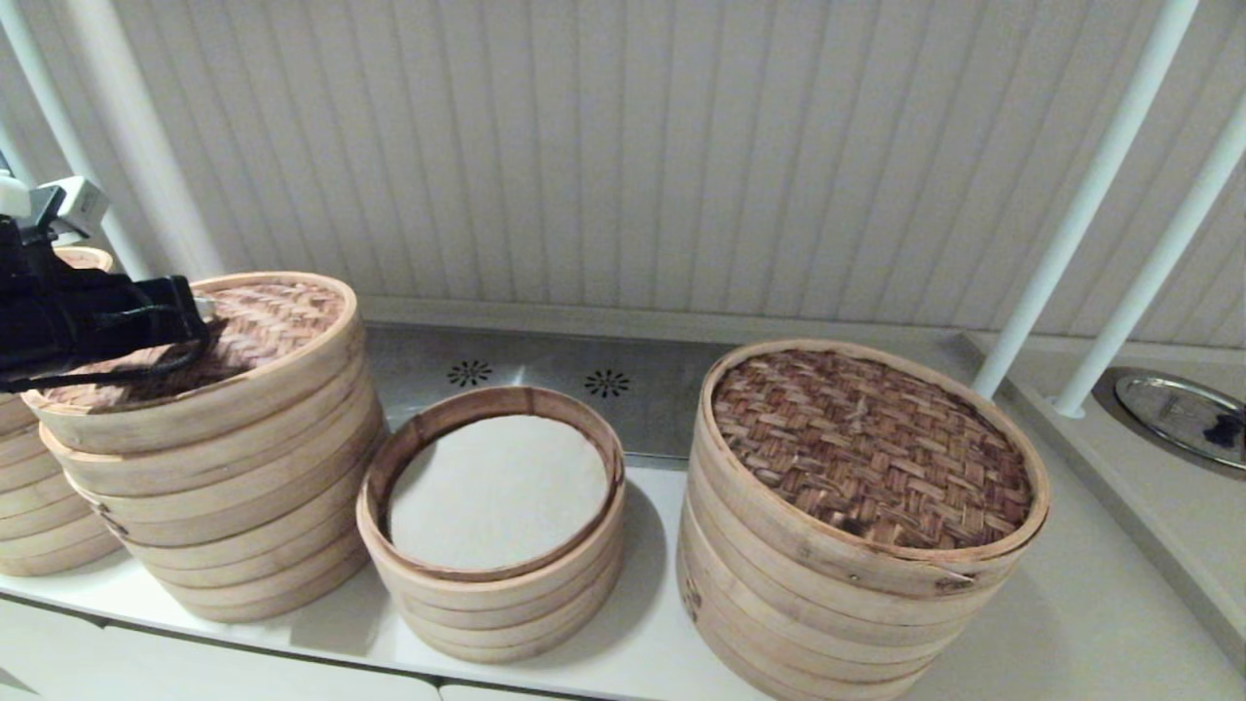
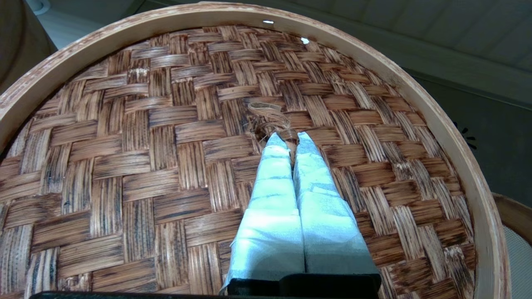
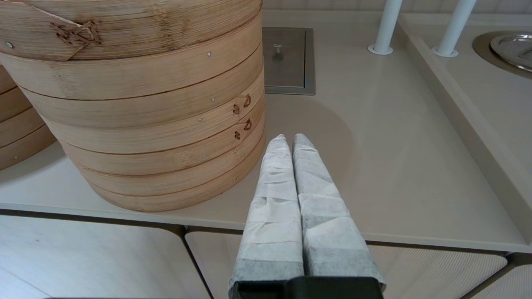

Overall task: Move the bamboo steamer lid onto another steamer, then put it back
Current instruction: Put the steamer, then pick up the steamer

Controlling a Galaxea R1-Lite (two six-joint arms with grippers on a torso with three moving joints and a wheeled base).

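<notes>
The bamboo steamer lid (image 1: 273,316), brown herringbone weave in a pale rim, lies tilted on top of the mid-sized steamer stack (image 1: 234,487) at the left. That stack's own tan lid is hidden under it. My left gripper (image 1: 200,313) reaches in from the left over the lid. In the left wrist view the left gripper (image 2: 292,139) is shut on the lid's small loop handle (image 2: 270,118). The smallest steamer (image 1: 487,401) stands uncovered in the middle, with a white liner inside. My right gripper (image 3: 291,139) hangs shut and empty over the counter's front edge.
The widest steamer (image 1: 866,448), with its dark woven lid, stands at the right, close beside the right gripper. Another bamboo stack (image 1: 39,526) sits at the far left. White poles (image 1: 1071,214) and a metal lid (image 1: 1178,414) stand at the back right.
</notes>
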